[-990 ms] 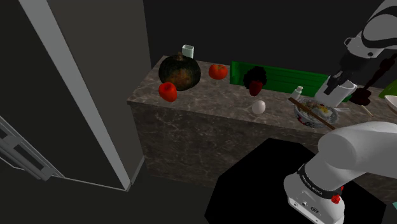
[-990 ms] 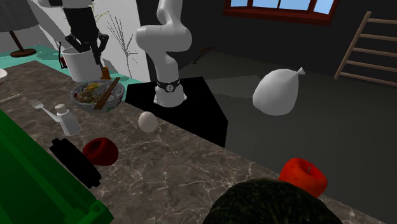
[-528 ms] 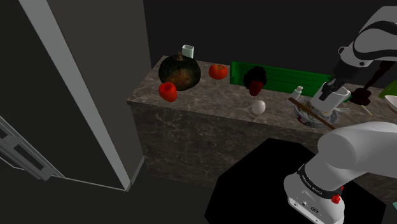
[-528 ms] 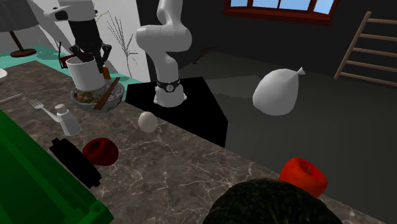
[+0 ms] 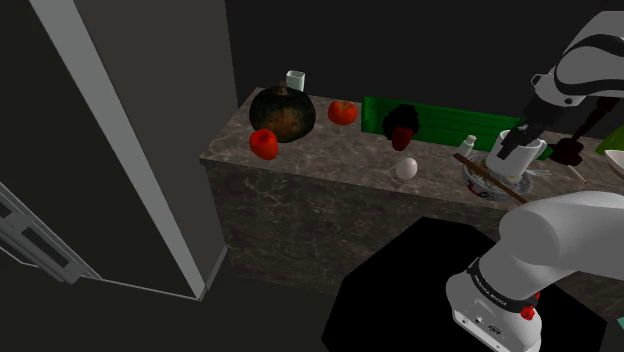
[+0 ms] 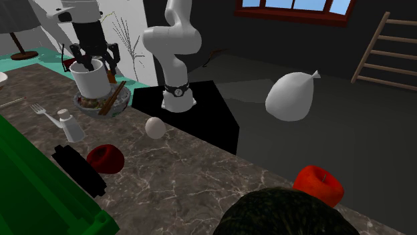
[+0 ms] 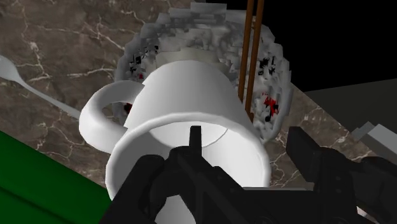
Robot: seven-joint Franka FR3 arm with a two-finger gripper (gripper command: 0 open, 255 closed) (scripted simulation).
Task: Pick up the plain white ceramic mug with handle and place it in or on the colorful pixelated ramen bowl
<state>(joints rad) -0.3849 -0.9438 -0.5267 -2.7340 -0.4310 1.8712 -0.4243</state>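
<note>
A white mug [image 6: 90,80] stands mouth-up inside the speckled, pixel-patterned ramen bowl [image 6: 100,103] near one end of a dark marble table [image 6: 200,175], with the robot's black pincer [image 6: 93,63] poised directly over it. The pincer is spread wide. Seen from the wrist, one finger [image 7: 194,143] dips into the mug's [image 7: 191,102] mouth while the other stands outside the rim, apart from the wall, so neither clasps it. The mug's handle [image 7: 95,118] points toward the green block [image 7: 38,181] along the table's edge. Two brown chopsticks [image 7: 251,44] lie across the bowl [image 7: 277,83] just beside the mug. From the shoulder camera, the mug [image 5: 508,157] sits on the bowl [image 5: 492,184] at the view's right, under the pincer [image 5: 524,140], with a white egg [image 5: 406,168] on the table [image 5: 300,175] near the bowl's left. The white arm [image 6: 172,40] rises behind the table in the second exterior view.
</note>
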